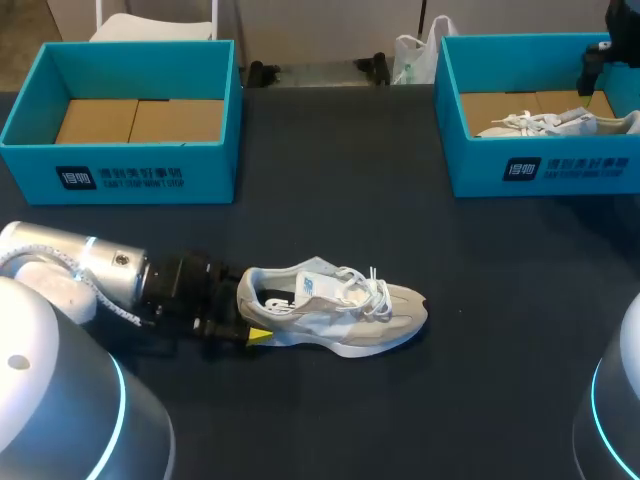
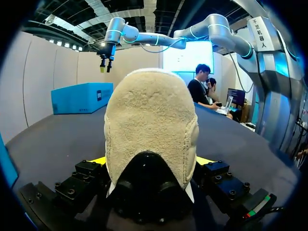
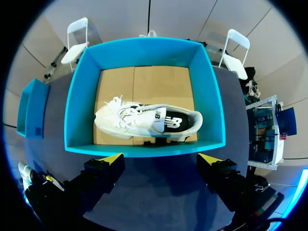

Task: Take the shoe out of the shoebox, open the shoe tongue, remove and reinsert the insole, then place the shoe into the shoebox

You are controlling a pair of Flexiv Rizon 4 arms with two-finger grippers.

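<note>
Dark table (image 1: 330, 150) holds white-lettered shoeboxes (image 1: 120, 175); left gripper (image 1: 248, 312) clamps shoe (image 1: 345, 312) by heel.

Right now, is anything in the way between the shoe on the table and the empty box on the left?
Nothing visible. Only bare table lies between the shoe and the empty box. The left gripper grips the shoe's heel.

We saw a dark bench (image 1: 500, 340). At its far right corner stood a second blue box (image 1: 540, 172), and another white shoe (image 1: 545, 123) stood upright inside.
</note>
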